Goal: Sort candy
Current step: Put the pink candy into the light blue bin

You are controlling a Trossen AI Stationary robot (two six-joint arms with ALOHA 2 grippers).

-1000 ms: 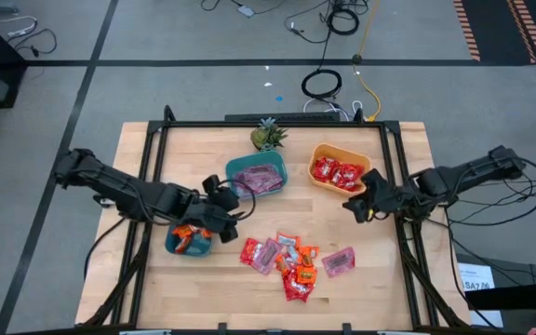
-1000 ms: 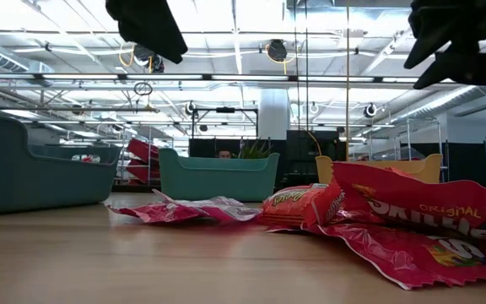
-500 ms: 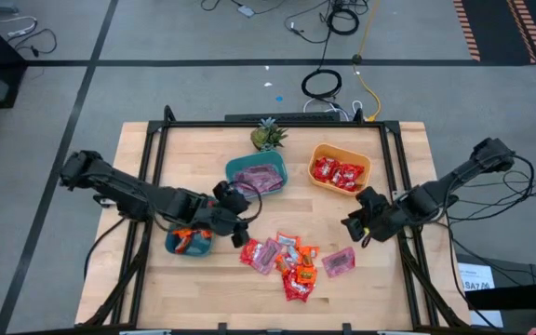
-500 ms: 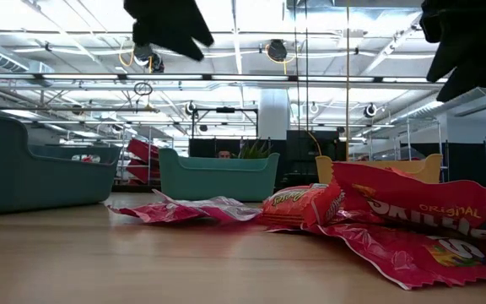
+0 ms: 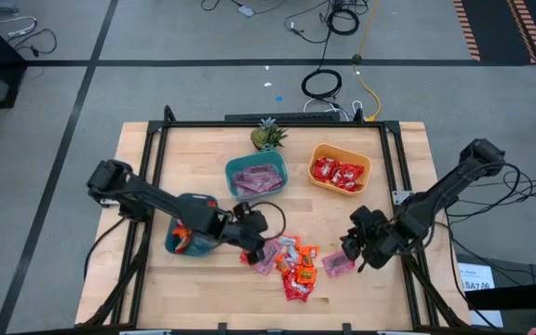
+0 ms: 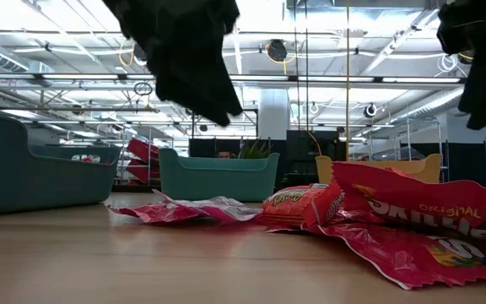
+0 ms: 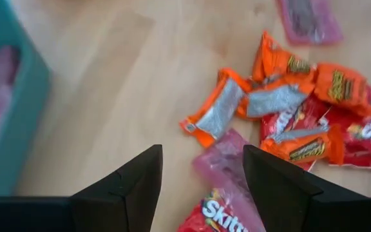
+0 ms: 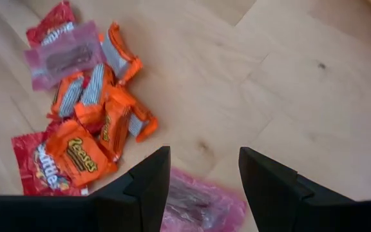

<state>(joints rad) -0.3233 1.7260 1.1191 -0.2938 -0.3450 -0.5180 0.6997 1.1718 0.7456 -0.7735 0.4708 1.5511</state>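
Observation:
The loose candy pile (image 5: 287,259) of red, orange and pink packets lies flat on the table's middle near part. My left gripper (image 5: 255,239) hangs open above the pile's left end. In the left wrist view its fingers (image 7: 201,183) stand on either side of a pink packet (image 7: 219,162) without touching it. My right gripper (image 5: 355,247) hangs open over the single pink packet (image 5: 339,263) at the pile's right. That packet (image 8: 201,201) shows between the fingers (image 8: 201,183) in the right wrist view. In the low view both grippers (image 6: 188,59) (image 6: 482,59) are off the table.
A teal bowl (image 5: 257,177) holds pink candy, an orange bowl (image 5: 340,171) holds red candy, and a blue bowl (image 5: 188,243) under my left arm holds orange candy. A small pineapple-like plant (image 5: 267,137) stands at the far edge. Bare wood lies near the table's near edge.
My left gripper has moved from between the blue and teal bowls toward the table's right and down, to the pile's left end. My right gripper has moved from beside the orange bowl toward the near edge, to above the single pink packet. The candy has not moved.

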